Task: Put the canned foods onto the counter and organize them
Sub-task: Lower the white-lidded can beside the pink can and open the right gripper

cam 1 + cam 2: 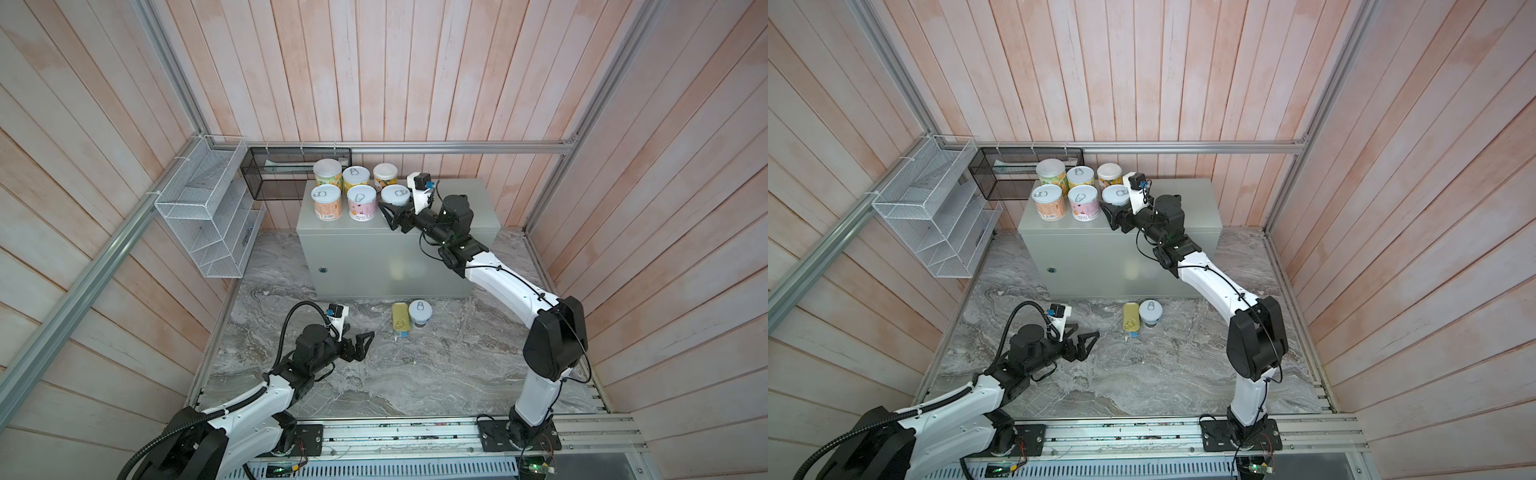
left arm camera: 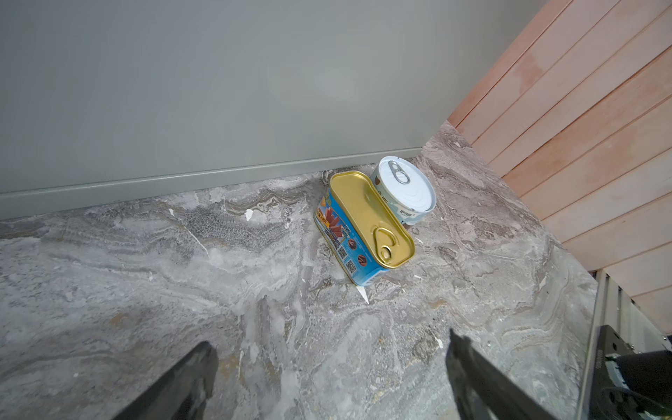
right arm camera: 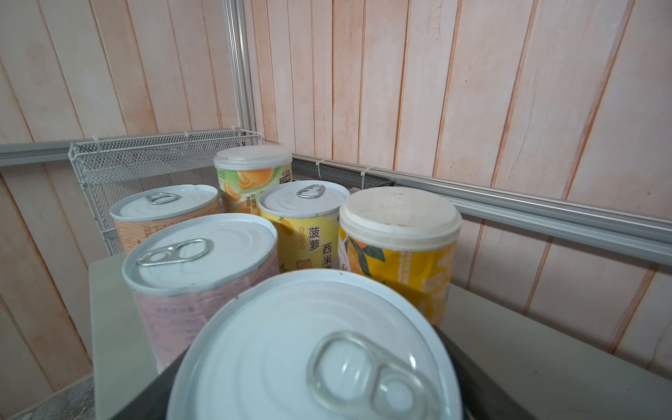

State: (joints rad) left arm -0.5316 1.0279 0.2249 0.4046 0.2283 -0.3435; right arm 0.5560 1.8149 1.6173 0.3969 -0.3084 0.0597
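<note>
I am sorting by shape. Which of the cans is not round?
The gold-lidded oblong tin with the blue label, lying flat on the stone floor beside a round white-lidded can. Every other can is a cylinder.

Grey metal box [image 1: 457,203] stands on marbled stone floor [image 1: 415,374], near back wall. On box top, left end: six upright cans [image 1: 361,202], two rows of three. On floor before box: gold tin [image 1: 401,316], short can [image 1: 420,312] just beside it.

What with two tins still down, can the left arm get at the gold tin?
Probably yes: the open left pincer faces the gold tin across stone, nothing between, though the round can stands close beside it.
</note>
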